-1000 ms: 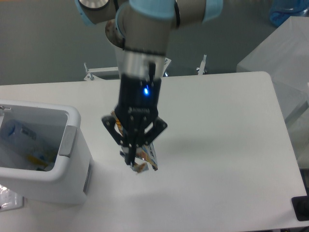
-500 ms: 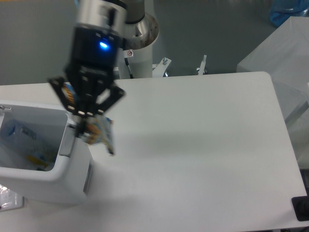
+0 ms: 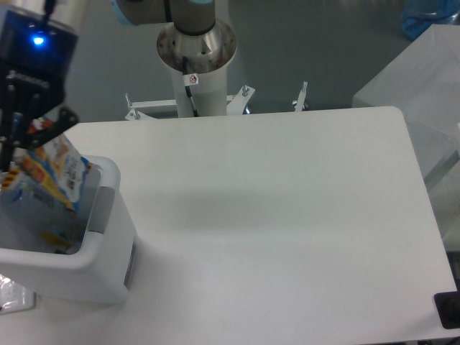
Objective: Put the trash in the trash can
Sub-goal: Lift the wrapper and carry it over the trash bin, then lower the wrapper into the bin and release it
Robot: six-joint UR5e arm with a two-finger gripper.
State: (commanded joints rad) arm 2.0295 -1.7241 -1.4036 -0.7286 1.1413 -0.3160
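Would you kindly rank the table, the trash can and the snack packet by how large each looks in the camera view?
1. Table, largest by far.
2. Trash can, cut off at the left edge, yet clearly bigger than the packet.
3. Snack packet, smallest; held above the can, nearer the camera, so it may look slightly enlarged.

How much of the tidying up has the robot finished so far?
Some trash already lies in the white bin. The hand holds the snack packet over the bin's opening, not yet dropped. A clear plastic piece still lies on the table by the bin.
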